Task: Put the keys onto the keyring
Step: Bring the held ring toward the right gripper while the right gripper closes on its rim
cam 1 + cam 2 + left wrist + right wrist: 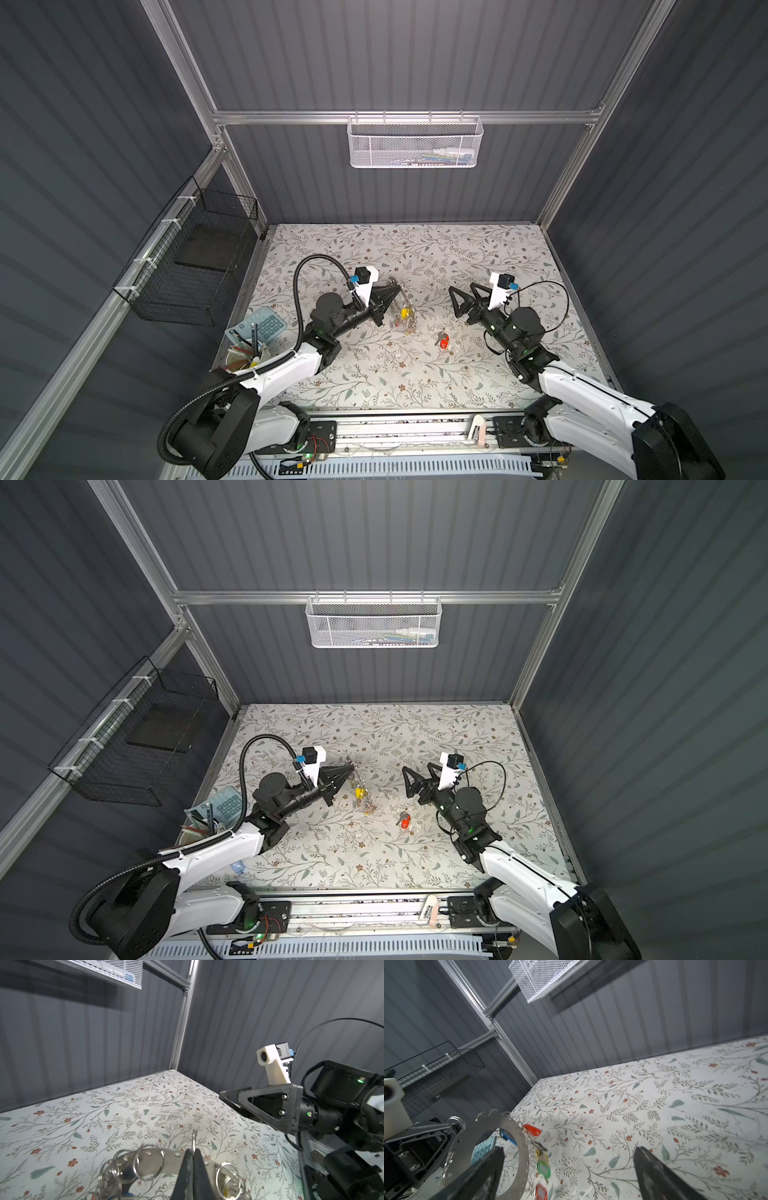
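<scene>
The keys (443,340) (404,820), dark metal with an orange-red tag, lie on the flowered table between the two arms. My left gripper (398,285) (353,765) (193,1150) is shut on the keyring (405,309) (361,791) (153,1157) and holds it on edge above the table. A small wire ring pokes up between its tips. Coloured tags hang from the flat grey disc (521,1147). To the right of the keyring, my right gripper (463,289) (417,767) (569,1149) is open and holds nothing. It sits behind the keys.
A teal calculator (266,324) and a cup of pens (245,357) sit at the table's left edge. A black wire basket (187,270) hangs on the left wall. On the back rail hangs a white mesh basket (415,141).
</scene>
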Available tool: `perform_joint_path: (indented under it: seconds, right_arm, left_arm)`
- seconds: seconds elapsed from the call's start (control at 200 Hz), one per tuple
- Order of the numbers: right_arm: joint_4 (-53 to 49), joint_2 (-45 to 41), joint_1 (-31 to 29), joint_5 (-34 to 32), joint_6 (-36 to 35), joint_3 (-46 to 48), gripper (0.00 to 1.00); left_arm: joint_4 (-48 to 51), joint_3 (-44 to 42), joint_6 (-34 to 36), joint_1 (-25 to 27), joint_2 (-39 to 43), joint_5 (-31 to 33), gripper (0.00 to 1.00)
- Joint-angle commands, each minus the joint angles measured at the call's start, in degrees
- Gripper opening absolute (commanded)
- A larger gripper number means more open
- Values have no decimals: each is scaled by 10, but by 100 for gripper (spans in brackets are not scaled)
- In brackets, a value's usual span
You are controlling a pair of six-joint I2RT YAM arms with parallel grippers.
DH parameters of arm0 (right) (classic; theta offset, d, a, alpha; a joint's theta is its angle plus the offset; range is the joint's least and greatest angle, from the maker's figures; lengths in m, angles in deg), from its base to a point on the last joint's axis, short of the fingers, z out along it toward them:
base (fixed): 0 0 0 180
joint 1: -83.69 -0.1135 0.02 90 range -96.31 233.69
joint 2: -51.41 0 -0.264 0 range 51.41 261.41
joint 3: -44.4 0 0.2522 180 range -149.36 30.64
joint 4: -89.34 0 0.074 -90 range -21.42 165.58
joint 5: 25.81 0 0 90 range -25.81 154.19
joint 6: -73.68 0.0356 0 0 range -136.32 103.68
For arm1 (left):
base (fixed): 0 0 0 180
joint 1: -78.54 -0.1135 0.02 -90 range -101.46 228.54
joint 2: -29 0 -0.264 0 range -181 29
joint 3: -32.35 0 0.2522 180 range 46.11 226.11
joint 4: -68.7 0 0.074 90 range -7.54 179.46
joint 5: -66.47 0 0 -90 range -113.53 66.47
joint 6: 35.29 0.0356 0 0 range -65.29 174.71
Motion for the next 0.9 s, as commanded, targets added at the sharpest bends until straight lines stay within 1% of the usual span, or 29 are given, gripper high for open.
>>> perform_joint_path:
  seconds: [0.0, 0.065, 0.125, 0.25, 0.31, 0.325, 0.37, 0.47, 0.585, 0.77, 0.896]
  right_arm:
    - [81, 14, -2, 71, -33, 25, 99]
    - [124, 33, -1, 129, -36, 35, 97]
    - [135, 49, -2, 193, -31, 33, 91]
    - [158, 71, -2, 249, -26, 26, 81]
    - [164, 71, -2, 265, -31, 25, 78]
    - [164, 87, -2, 269, -31, 24, 78]
    - [172, 97, -3, 281, -29, 22, 76]
    - [205, 121, -4, 309, -23, 21, 72]
    - [206, 143, -9, 335, -23, 10, 68]
    - [196, 146, -20, 340, -37, 5, 67]
    - [179, 146, -25, 342, -47, -1, 64]
  left_arm:
    - [-100, -2, 17, 3, -22, -66, 0]
    - [-104, 5, 19, 3, -39, -90, 0]
    - [-103, 13, 20, 3, -52, -119, 0]
    - [-82, 33, 28, 3, -74, -188, 0]
    - [-80, 37, 30, 3, -82, -215, 0]
    - [-80, 38, 30, 3, -83, -222, 0]
    - [-80, 38, 31, 3, -86, -235, 0]
    - [-74, 41, 40, 3, -87, -248, 0]
    - [-39, 49, 64, 3, -84, -258, 0]
    - [40, 68, 108, 3, -78, -275, 0]
    - [60, 71, 120, 3, -75, -283, 0]
